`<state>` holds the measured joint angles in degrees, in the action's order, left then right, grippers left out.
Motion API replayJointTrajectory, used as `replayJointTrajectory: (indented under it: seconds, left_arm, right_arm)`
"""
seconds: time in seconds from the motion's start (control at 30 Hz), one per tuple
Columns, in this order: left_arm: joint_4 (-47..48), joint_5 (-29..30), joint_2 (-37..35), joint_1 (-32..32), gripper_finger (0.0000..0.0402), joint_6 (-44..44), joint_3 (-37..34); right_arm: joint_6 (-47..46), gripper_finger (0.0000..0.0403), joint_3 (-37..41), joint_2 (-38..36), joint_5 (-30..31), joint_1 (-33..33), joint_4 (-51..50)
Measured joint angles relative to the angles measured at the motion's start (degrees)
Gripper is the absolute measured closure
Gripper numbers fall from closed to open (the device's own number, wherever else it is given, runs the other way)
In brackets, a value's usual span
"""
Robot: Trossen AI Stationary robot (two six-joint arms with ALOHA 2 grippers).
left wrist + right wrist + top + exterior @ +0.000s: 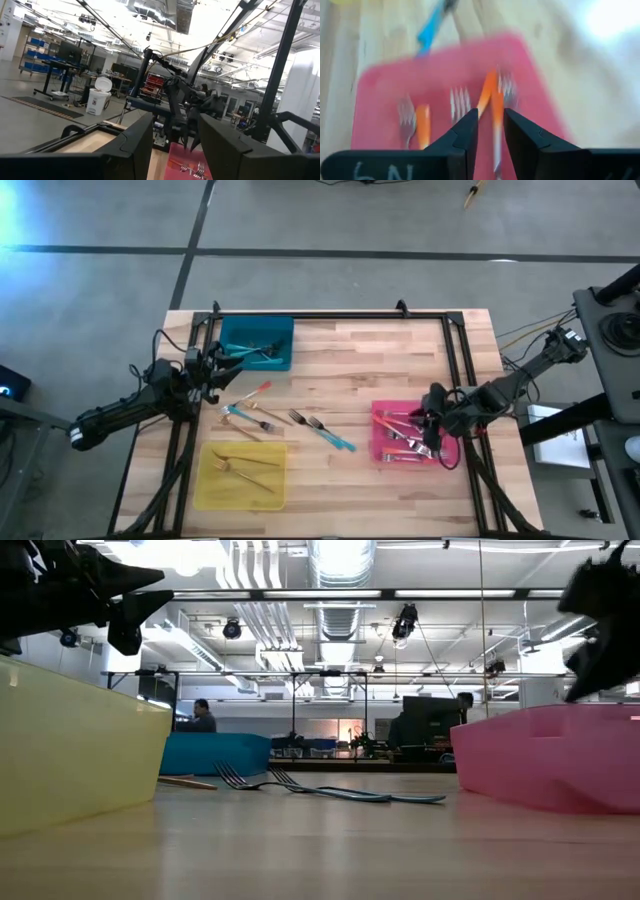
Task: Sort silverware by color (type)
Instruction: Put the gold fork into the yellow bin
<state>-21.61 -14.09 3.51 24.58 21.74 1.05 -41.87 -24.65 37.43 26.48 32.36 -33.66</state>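
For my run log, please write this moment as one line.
right gripper: open over pink tray, forks inside | left gripper: open, waiting near teal tray

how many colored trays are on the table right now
3: the teal tray at the table's far left, the yellow tray near left, and the pink tray on the right.

Pale handwritten characters show on the dark body of the right gripper (pixel 487 131), in its own wrist view. They look like a 6 and an N, but are cut off at the edge.
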Motion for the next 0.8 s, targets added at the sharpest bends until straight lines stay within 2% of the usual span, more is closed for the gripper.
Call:
replayJointTrajectory:
  seconds: [0.13, 0.23, 0.43, 0.57, 0.73, 0.8]
  left_arm:
    - [0.0, 0.0, 0.0, 0.0, 0.0260, 0.0, 0.0]
    - [0.0, 0.0, 0.0, 0.0, 0.0260, 0.0, 0.0]
    - [0.0, 0.0, 0.0, 0.0, 0.0260, 0.0, 0.0]
    - [0.0, 0.0, 0.0, 0.0, 0.0260, 0.0, 0.0]
    - [0.0, 0.0, 0.0, 0.0, 0.0260, 0.0, 0.0]
    - [0.0, 0.0, 0.0, 0.0, 0.0260, 0.0, 0.0]
  right_arm:
    - [18.6, 0.0317, -2.0, -1.6, 6.6, 0.0, 5.5]
    - [27.9, 0.0317, -0.7, -4.2, 7.0, -0.2, 12.2]
    - [30.0, 0.0316, 7.6, -10.0, 2.4, -0.1, 22.7]
    - [31.2, 0.0316, 15.2, -11.9, 0.1, -0.1, 33.6]
    - [37.6, 0.0316, 22.7, -13.3, -1.3, -0.2, 48.9]
    - [40.6, 0.0316, 23.9, -14.1, -2.8, -0.1, 51.5]
